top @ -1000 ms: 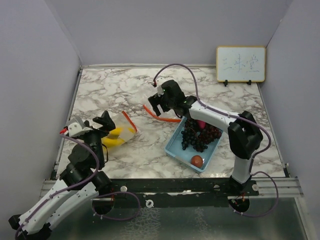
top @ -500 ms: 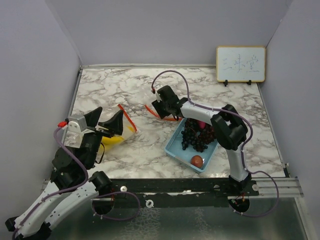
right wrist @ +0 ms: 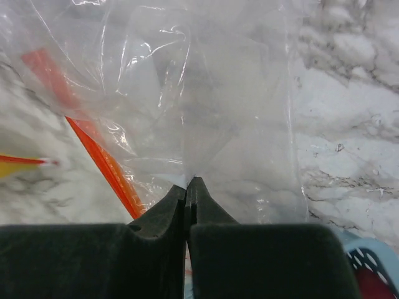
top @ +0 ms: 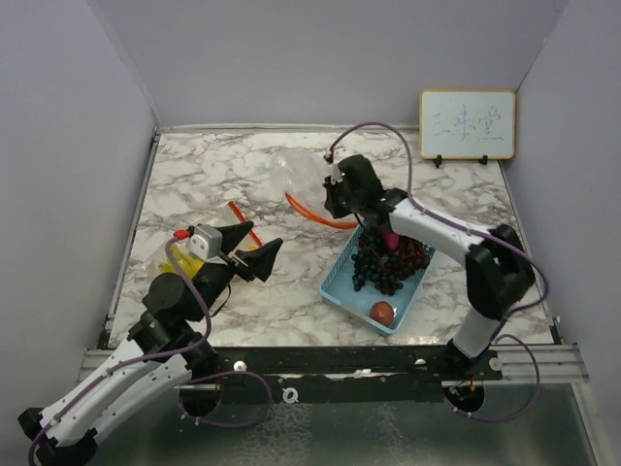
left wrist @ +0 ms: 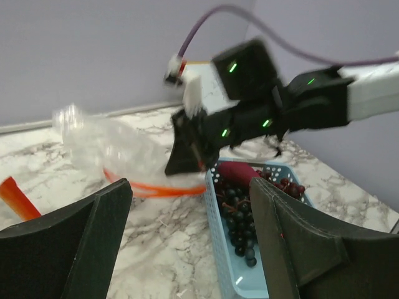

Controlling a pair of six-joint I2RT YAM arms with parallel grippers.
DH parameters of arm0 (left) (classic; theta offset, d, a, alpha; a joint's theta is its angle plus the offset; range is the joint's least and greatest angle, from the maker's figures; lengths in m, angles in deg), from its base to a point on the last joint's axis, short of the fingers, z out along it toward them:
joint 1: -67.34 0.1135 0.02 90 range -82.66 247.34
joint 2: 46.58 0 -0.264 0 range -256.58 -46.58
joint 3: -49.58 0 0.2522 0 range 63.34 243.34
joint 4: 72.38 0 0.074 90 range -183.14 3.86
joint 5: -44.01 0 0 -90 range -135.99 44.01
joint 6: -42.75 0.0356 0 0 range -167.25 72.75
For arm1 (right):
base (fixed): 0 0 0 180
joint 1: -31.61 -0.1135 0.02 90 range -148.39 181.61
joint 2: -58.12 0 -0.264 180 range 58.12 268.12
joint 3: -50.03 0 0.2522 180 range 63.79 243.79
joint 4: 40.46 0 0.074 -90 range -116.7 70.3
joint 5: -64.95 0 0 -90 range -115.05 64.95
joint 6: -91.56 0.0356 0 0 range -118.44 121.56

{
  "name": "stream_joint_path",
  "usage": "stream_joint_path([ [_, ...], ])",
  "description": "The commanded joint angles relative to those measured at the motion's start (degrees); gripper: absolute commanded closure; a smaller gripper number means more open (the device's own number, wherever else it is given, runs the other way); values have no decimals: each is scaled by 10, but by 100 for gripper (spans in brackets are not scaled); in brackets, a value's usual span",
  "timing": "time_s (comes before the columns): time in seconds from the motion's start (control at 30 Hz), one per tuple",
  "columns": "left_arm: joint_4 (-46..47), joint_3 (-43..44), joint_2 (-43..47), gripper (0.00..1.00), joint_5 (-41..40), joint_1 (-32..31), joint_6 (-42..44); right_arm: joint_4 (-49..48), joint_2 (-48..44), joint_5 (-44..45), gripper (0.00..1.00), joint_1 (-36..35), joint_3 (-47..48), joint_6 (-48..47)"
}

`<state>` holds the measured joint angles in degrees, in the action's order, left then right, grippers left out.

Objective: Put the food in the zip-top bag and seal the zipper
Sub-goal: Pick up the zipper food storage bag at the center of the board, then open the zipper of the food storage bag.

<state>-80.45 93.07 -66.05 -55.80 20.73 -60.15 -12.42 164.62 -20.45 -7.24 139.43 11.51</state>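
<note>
Soft, even overhead light, weak shadows on the table, left wrist view motion-blurred over the right arm and bag, pale glare on plastic in right wrist view.

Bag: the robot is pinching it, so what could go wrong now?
The right gripper pinches only a thin fold of the bag, so it could slip out. The left gripper is open and holds nothing, so the limp mouth may flop shut before the grapes go in.
</note>
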Motion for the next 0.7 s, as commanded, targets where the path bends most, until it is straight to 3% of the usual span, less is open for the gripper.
stream_joint_path([
  [0.0, 68, -24, -25, 22, 35, 1, -27, -93, -175, -109, 99, 31, -38, 113],
  [0.13, 104, -39, -34, 20, 19, 1, -42, -119, -242, -172, 99, 50, -67, 170],
  [0.37, 273, -86, -75, 18, 38, 1, -67, -183, -283, -310, 99, 50, -110, 248],
  [0.5, 363, -81, -138, 22, 71, 1, -74, -251, -297, -396, 99, 50, -139, 287],
  [0.67, 440, -75, -198, 28, 70, 1, -85, -265, -318, -422, 99, 50, -154, 298],
])
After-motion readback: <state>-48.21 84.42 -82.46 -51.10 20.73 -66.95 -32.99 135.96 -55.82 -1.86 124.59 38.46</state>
